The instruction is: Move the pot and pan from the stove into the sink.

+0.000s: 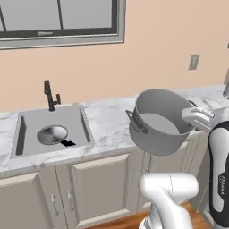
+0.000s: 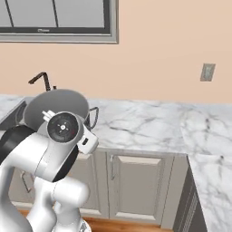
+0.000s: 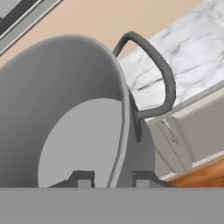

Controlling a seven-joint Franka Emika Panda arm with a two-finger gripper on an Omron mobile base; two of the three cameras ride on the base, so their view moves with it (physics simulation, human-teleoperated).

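One tall grey metal pot point(image 1: 159, 123), lidless with two dark loop handles, hangs tilted in the air right of the grey rectangular sink point(image 1: 51, 129). The gripper point(image 3: 113, 177) pinches its rim, one finger on each side of the wall. One small shallow grey pan point(image 1: 53, 134) with a black handle lies in that sink.

I see the pot point(image 1: 159, 123) in plain grey metal, with darker grey loop handles, at centre right of the left base view. The counter point(image 1: 109, 123) is white marble with grey veining. At left the sink point(image 1: 27, 120) is flat grey, its faucet point(image 1: 50, 95) black; the pan point(image 1: 52, 134) is grey with a black handle. The wall point(image 1: 147, 58) is peach, the cabinets point(image 1: 98, 190) beige-grey.
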